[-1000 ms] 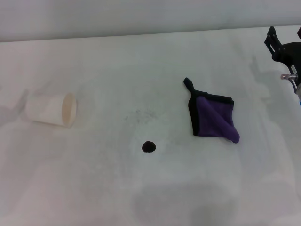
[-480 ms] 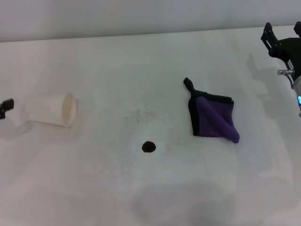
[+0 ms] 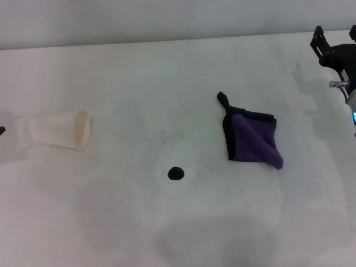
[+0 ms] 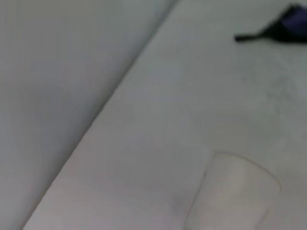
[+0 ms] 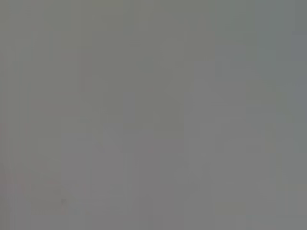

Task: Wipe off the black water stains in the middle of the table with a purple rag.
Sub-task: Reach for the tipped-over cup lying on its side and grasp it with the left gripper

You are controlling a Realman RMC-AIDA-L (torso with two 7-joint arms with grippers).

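The purple rag (image 3: 253,139) lies folded on the white table (image 3: 167,72), right of centre, with its black loop pointing away from me. It also shows far off in the left wrist view (image 4: 292,21). The black water stain (image 3: 176,173) is a small round blot left of and nearer than the rag. My right gripper (image 3: 336,41) hangs at the far right edge, beyond the rag and well clear of it, its two fingers spread apart and empty. Only a dark sliver of my left gripper (image 3: 1,130) shows at the left edge. The right wrist view is plain grey.
A white paper cup (image 3: 58,130) lies on its side at the left, mouth toward the centre; it also shows in the left wrist view (image 4: 235,191). Faint grey speckles (image 3: 169,135) lie beyond the stain. The table's far edge meets a grey wall (image 3: 167,22).
My left gripper has drawn back to the left, almost out of the head view. The right gripper has stayed put at the far right corner. Rag, stain and cup have not moved.
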